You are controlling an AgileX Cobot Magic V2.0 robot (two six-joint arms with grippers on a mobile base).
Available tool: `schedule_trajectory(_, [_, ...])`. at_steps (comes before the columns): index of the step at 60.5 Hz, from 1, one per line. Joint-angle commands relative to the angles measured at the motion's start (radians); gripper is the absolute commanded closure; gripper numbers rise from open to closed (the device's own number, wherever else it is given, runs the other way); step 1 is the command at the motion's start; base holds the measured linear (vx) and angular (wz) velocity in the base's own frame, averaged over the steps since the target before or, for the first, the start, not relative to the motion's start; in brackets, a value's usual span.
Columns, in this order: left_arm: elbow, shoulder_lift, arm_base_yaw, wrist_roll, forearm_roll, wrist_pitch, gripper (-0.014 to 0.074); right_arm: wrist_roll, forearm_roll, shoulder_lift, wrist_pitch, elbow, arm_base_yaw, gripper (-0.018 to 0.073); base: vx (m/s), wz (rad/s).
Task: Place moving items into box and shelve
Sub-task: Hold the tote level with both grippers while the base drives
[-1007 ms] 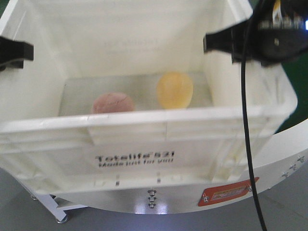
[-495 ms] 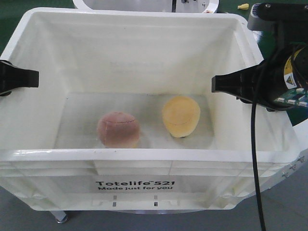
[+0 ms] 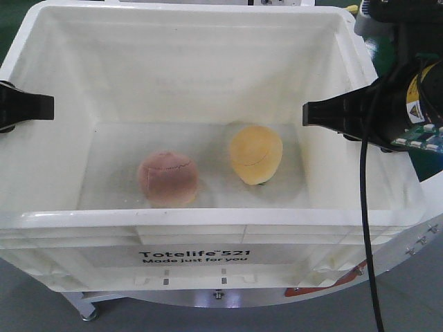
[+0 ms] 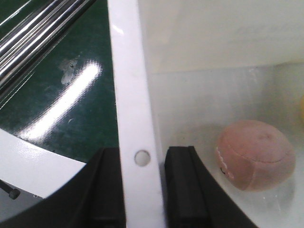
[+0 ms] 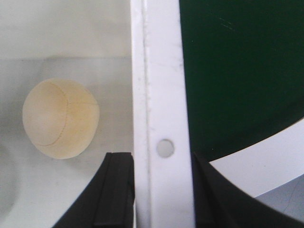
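Left pincer point(image 4: 142, 159) and right pincer point(image 5: 161, 161) grip the box point(image 3: 208, 218) rim

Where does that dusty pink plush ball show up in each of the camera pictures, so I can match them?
Front view: the dusty pink round plush ball lies on the floor of the white plastic tote, left of centre.
Left wrist view: lower right, inside the tote's rim.
Right wrist view: not in it.
Shared landmark: the tote's white rim.
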Motion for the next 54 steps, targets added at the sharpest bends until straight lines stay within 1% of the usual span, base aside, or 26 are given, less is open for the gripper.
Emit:
schedule_trajectory(1, [-0.041, -0.034, -0.007, -0.005, 0.040, -0.102, 0.0619, -0.006, -0.115, -0.034, -0.089, -0.040, -0.006, 0.0484, 0.00, 0.00])
schedule_trajectory(9, [-0.041, -0.034, -0.007, -0.005, 0.040, -0.087, 0.0619, -0.006, -0.115, -0.034, -0.089, -0.040, -0.006, 0.0484, 0.00, 0.00])
schedule_trajectory(54, [-0.041, -0.034, -0.007, -0.005, 0.040, -0.087, 0.0619, -0.006, -0.115, -0.034, -0.092, -0.040, -0.006, 0.0484, 0.00, 0.00])
